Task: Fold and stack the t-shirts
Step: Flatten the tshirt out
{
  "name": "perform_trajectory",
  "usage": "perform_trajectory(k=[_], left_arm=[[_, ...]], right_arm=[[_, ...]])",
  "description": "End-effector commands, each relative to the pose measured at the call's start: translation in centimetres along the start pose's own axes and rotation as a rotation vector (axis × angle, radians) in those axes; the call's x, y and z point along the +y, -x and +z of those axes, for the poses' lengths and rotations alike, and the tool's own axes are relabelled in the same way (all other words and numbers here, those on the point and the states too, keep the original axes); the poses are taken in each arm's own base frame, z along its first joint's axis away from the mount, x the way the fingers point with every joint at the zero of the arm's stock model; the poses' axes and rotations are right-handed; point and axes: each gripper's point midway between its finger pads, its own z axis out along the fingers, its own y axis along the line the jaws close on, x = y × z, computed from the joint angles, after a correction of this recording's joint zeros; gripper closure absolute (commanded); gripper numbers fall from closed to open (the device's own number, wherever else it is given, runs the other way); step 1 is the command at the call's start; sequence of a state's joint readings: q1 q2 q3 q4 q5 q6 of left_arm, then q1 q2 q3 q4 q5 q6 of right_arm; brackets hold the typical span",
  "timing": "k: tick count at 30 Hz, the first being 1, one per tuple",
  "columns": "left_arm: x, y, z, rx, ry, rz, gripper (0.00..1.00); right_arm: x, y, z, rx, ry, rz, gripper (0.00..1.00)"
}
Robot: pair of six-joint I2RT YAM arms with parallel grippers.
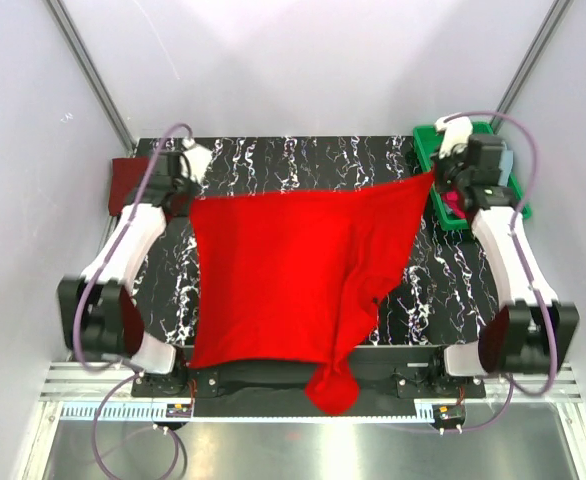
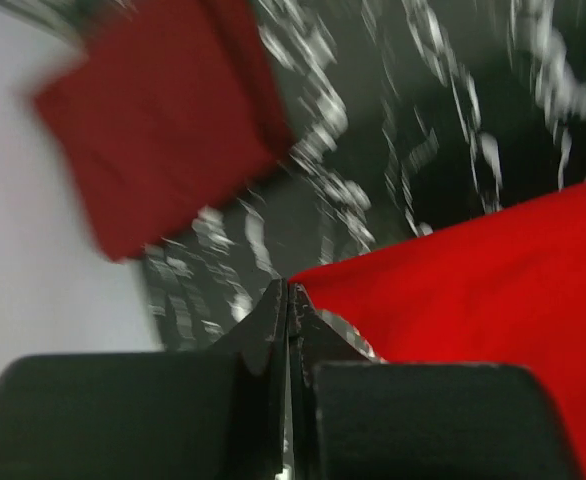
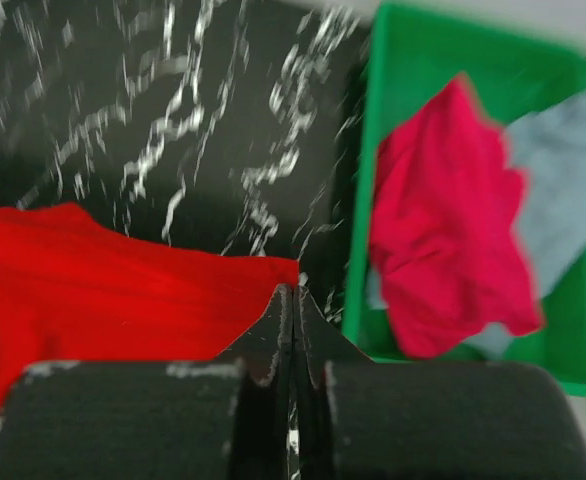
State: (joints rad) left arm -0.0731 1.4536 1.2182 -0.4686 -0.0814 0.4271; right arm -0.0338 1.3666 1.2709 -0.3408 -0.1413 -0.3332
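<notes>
**Two robot arms stretch a red t-shirt flat across a black table**

A black, white-veined table [image 1: 273,160] fills the middle of the enclosure. Most of it is covered by the bright red t-shirt [image 1: 283,270], spread wide. Its near hem reaches the table's near edge, and one rumpled part hangs over that edge towards the arm bases.

At the far right corner sits a green tray [image 3: 358,200]. It holds the magenta-pink t-shirt [image 3: 443,230], bunched up, and the pale grey-blue t-shirt [image 3: 558,190] beside and under it. At the far left edge lies the dark maroon t-shirt [image 2: 163,120], a flat squared shape that looks already folded.

The left gripper [image 2: 288,292] is fully closed and pinches the red shirt's far left corner. The right gripper [image 3: 291,292] is closed the same way on the far right corner, just beside the tray. The cloth runs taut between them.

This looks like the spreading step, before any fold. The next move probably calls for laying the far edge down flat and smoothing the bunched near-right part. The arms would need to move together so neither corner slips free.
</notes>
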Motion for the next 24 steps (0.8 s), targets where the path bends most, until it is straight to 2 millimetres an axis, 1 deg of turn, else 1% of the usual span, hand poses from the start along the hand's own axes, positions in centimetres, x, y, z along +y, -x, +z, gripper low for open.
perform_trajectory(k=[1, 2, 3, 4, 5, 6, 7, 8, 9, 10, 11, 12, 13, 14, 15, 16, 17, 18, 19, 20, 21, 22, 23, 24], left_arm=[[-0.1, -0.1, 3.3, -0.011, -0.016, 0.041, 1.00], [-0.2, -0.5, 4.5, 0.001, -0.013, 0.046, 1.00], [0.2, -0.3, 5.6, -0.006, 0.006, 0.048, 1.00], [0.1, -1.1, 7.7, 0.031, 0.003, 0.063, 1.00], [0.2, -1.1, 8.8, 0.049, 0.007, 0.069, 1.00], [0.4, -1.4, 9.7, 0.081, 0.012, 0.074, 1.00], [0.9, -0.6, 11.3, 0.090, 0.022, 0.072, 1.00], [1.4, -0.1, 12.0, 0.094, 0.037, 0.070, 1.00], [2.6, 1.7, 12.4, 0.068, 0.071, 0.061, 1.00], [2.5, 1.4, 13.7, 0.085, 0.072, 0.058, 1.00], [3.1, 2.1, 14.2, 0.072, 0.096, 0.054, 1.00], [3.9, 3.7, 14.3, 0.042, 0.117, 0.047, 1.00], [4.0, 3.5, 15.4, 0.055, 0.124, 0.045, 1.00], [4.4, 3.9, 15.7, 0.050, 0.140, 0.040, 1.00], [5.2, 5.1, 15.8, 0.034, 0.167, 0.036, 1.00], [5.0, 4.6, 16.8, 0.054, 0.168, 0.041, 1.00], [5.2, 4.7, 17.1, 0.058, 0.172, 0.041, 1.00], [5.6, 5.2, 17.2, 0.053, 0.190, 0.038, 1.00], [5.5, 4.9, 17.7, 0.062, 0.191, 0.041, 1.00], [5.4, 4.9, 18.0, 0.062, 0.192, 0.040, 1.00], [5.5, 5.1, 18.1, 0.062, 0.201, 0.040, 1.00], [5.5, 4.9, 18.4, 0.066, 0.208, 0.035, 1.00], [5.6, 5.2, 18.5, 0.054, 0.222, 0.033, 1.00], [5.9, 5.0, 18.5, 0.062, 0.246, 0.034, 1.00]], right_arm=[[-0.4, 0.6, 3.8, -0.079, 0.015, -0.043, 1.00], [-0.3, 0.1, 4.9, -0.065, 0.027, -0.043, 1.00], [-0.2, -1.6, 7.3, -0.016, 0.037, -0.019, 1.00], [-0.2, -2.0, 8.3, -0.002, 0.041, -0.009, 1.00], [-0.6, -0.7, 9.3, -0.019, 0.036, -0.005, 1.00], [-0.6, -2.1, 11.4, 0.019, 0.044, -0.003, 1.00], [-0.9, -2.1, 12.3, 0.022, 0.039, -0.006, 1.00], [-1.5, -0.5, 13.0, -0.007, 0.027, -0.016, 1.00], [-1.5, -1.6, 14.8, 0.018, 0.031, -0.025, 1.00], [-1.7, -1.4, 15.5, 0.014, 0.030, -0.032, 1.00], [-1.8, -1.1, 16.8, 0.010, 0.028, -0.039, 1.00], [-1.8, -0.8, 17.4, 0.002, 0.029, -0.048, 1.00], [-1.6, -0.6, 18.0, -0.002, 0.032, -0.056, 1.00], [-1.8, 0.6, 18.3, -0.028, 0.023, -0.069, 1.00], [-1.3, -0.2, 19.5, -0.010, 0.029, -0.071, 1.00], [-1.1, -0.1, 20.0, -0.008, 0.034, -0.069, 1.00], [-1.6, 1.1, 20.3, -0.031, 0.028, -0.068, 1.00], [-1.4, 0.0, 21.5, -0.008, 0.033, -0.064, 1.00], [0.0, 0.5, 22.1, -0.016, 0.050, -0.075, 1.00], [-0.3, 1.8, 22.5, -0.039, 0.039, -0.079, 1.00], [-0.1, 0.5, 23.8, -0.010, 0.041, -0.074, 1.00], [-0.1, 2.4, 24.1, -0.046, 0.032, -0.079, 1.00], [0.0, 2.4, 24.7, -0.046, 0.031, -0.077, 1.00], [0.3, 1.0, 26.0, -0.017, 0.023, -0.080, 1.00]])
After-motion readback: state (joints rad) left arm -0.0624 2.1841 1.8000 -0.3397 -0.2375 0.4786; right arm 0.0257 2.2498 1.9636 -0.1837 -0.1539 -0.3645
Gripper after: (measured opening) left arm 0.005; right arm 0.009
